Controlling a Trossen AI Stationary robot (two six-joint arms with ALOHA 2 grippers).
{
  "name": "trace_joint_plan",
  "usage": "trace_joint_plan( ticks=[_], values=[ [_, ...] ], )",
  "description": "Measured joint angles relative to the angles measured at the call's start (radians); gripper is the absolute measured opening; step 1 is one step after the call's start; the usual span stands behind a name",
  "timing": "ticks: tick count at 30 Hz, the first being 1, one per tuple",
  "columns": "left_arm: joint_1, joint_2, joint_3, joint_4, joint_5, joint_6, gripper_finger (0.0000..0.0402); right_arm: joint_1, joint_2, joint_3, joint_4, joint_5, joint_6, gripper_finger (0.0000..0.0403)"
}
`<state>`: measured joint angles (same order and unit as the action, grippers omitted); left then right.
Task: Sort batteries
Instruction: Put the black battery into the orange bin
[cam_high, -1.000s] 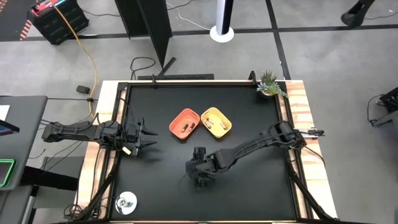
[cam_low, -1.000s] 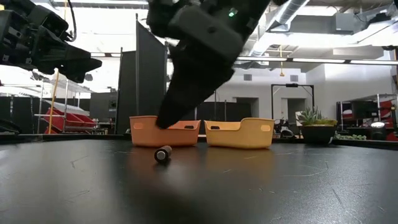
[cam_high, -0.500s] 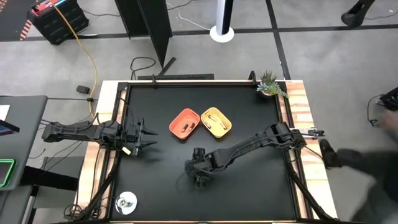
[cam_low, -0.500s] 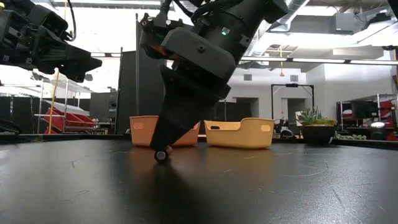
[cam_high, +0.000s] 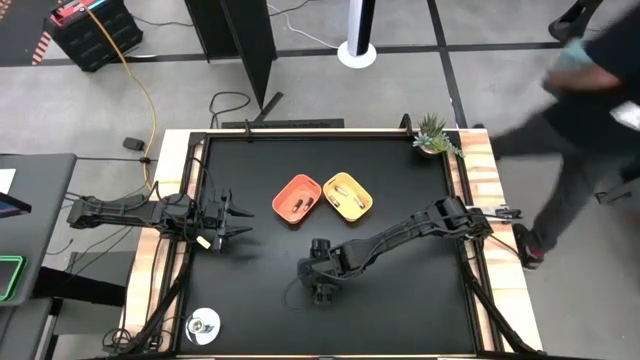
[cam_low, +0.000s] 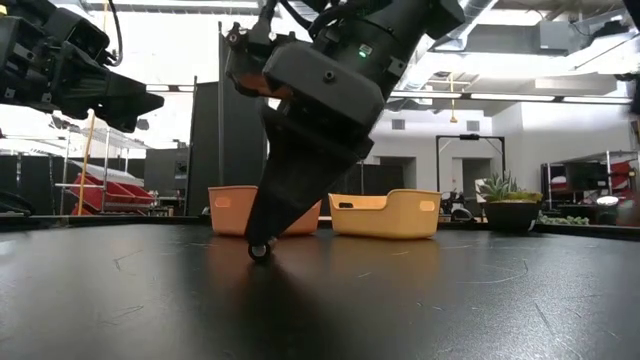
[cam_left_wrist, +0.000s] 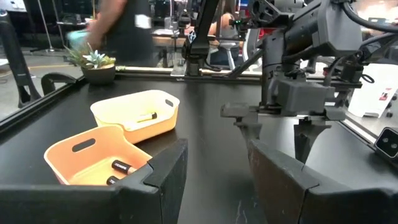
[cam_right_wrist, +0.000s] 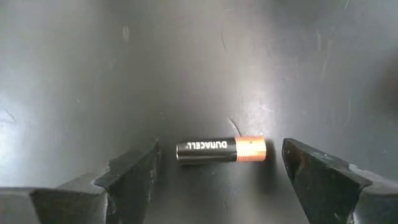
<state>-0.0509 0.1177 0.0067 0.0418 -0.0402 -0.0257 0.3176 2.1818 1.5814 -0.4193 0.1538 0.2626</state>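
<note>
Near table centre, just in front of the orange tray (cam_high: 296, 198), my right gripper (cam_high: 322, 291) points straight down, fingers spread either side of a black-and-copper battery (cam_right_wrist: 221, 150) lying flat on the mat, not yet touching it. My left gripper (cam_high: 232, 218) hovers spread at the left edge.

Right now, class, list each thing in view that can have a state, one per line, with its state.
Battery: lying flat on the table, between the right gripper's fingers, not gripped.
Right gripper: open, lowered over the battery.
Left gripper: open, waiting at the table's left.
Orange tray: upright, holding batteries.
Yellow tray: upright, holding a battery.
</note>
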Motion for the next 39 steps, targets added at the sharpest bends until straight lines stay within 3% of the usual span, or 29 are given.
trace_joint_plan(
  ticks=[19,34,39],
  values=[
    [0.000,0.002,0.000,-0.001,-0.002,0.002,0.0167,-0.005,0.045,0.005,0.022,-0.006,-0.009,0.0345],
    [0.000,0.002,0.000,-0.002,-0.002,0.003,0.0167,-0.015,0.046,0.004,0.006,-0.007,-0.012,0.0199],
    [0.000,0.002,0.000,-0.003,-0.001,0.003,0.0167,-0.017,0.045,0.025,0.001,-0.008,-0.023,0.0187]
  ],
)
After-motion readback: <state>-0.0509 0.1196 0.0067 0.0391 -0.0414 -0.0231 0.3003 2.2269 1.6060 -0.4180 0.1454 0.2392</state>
